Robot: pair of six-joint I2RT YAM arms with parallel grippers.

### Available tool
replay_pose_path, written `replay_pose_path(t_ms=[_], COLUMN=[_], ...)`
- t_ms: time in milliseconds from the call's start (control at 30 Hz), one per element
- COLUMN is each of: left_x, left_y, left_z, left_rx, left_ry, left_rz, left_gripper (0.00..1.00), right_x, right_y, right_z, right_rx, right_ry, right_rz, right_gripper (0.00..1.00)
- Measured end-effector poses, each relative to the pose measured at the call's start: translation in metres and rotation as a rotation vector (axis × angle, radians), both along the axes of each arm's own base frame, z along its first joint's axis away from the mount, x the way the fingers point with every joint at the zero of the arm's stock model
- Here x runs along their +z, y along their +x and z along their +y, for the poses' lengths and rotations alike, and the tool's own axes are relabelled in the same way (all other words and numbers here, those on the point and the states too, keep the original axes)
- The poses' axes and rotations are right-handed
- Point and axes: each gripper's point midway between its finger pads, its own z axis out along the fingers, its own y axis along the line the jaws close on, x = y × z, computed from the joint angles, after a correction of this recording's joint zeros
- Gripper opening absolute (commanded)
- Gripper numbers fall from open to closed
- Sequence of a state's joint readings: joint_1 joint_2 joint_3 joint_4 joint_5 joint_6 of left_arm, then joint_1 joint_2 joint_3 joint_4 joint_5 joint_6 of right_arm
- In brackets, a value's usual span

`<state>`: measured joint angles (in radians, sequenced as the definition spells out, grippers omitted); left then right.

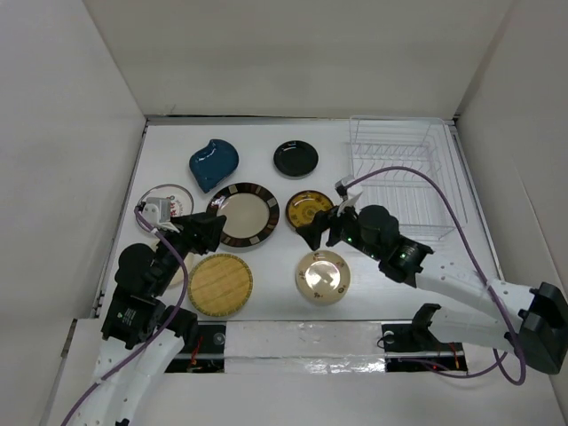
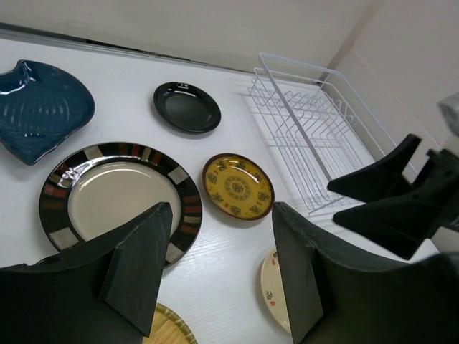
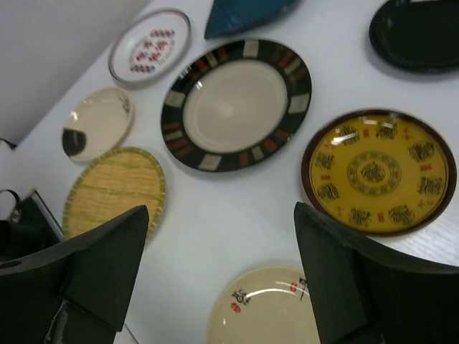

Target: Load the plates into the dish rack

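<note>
Hovering right gripper [image 3: 219, 215] — near yellow plate [image 3: 378, 172]

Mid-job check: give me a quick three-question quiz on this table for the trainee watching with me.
1. True or false: the dish rack already holds a plate.
2. The small plate between the striped-rim plate and the rack is: A pink, B yellow-patterned, C green.
3. Fill in: the jaws of the left gripper and right gripper both stand ____.
Key: 1 false; 2 B; 3 open.
</note>
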<state>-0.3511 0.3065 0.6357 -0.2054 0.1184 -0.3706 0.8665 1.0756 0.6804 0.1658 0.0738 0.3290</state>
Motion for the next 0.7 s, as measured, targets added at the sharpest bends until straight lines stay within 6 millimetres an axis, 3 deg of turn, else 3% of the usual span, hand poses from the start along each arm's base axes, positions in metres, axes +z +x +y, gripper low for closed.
replay_pose_path(t_ms=[67, 133, 267, 300, 333, 400, 433, 467, 500, 533, 700], left_x=[-0.001, -0.001, -0.001, -0.001, -0.001, -0.001, 0.0, 0.001, 0.001, 0.002, 0.006], left_y=[0.001, 0.002, 0.002, 0.002, 0.002, 0.001, 0.001, 0.001, 0.001, 0.001, -0.002], left_z=[0.0, 0.001, 0.001, 0.001, 0.001, 0.001, 0.001, 0.0, 0.0, 0.0, 0.001], left_rx=[0.002, 0.007, 0.01, 0.009, 0.008, 0.006, 0.006, 0.005, 0.003, 0.002, 0.0], left_ry=[0.003, 0.002, 0.002, 0.002, 0.002, 0.001, 0.0, 0.0, 0.0, -0.003, -0.004], left_rz=[0.006, 0.005, 0.005, 0.005, 0.005, 0.003, 0.0, -0.004, -0.007, -0.011, -0.03], left_gripper=[0.55, 0.54, 0.49, 0.44, 0.4, 0.28, 0.23, 0.18, 0.04, 0.0, 0.0], right_x=[0.019, 0.033, 0.037, 0.037, 0.036, 0.035, 0.033, 0.033, 0.035, 0.036, 0.047], right_y=[-0.002, -0.003, -0.007, -0.008, -0.009, -0.009, -0.008, -0.005, 0.0, 0.006, 0.051], right_z=[0.0, -0.001, 0.002, 0.003, 0.003, 0.003, 0.005, 0.008, 0.013, 0.019, 0.063], right_rx=[0.004, 0.005, 0.018, 0.021, 0.024, 0.023, 0.022, 0.021, 0.018, 0.016, -0.003], right_ry=[0.053, 0.096, 0.121, 0.124, 0.124, 0.127, 0.114, 0.104, 0.098, 0.085, 0.026], right_rz=[-0.036, -0.058, -0.049, -0.042, -0.038, -0.029, -0.019, -0.012, -0.006, 0.003, 0.019], right_gripper=[0.76, 0.6, 0.4, 0.36, 0.23, 0.12, 0.01, 0.0, 0.0, 0.0, 0.0])
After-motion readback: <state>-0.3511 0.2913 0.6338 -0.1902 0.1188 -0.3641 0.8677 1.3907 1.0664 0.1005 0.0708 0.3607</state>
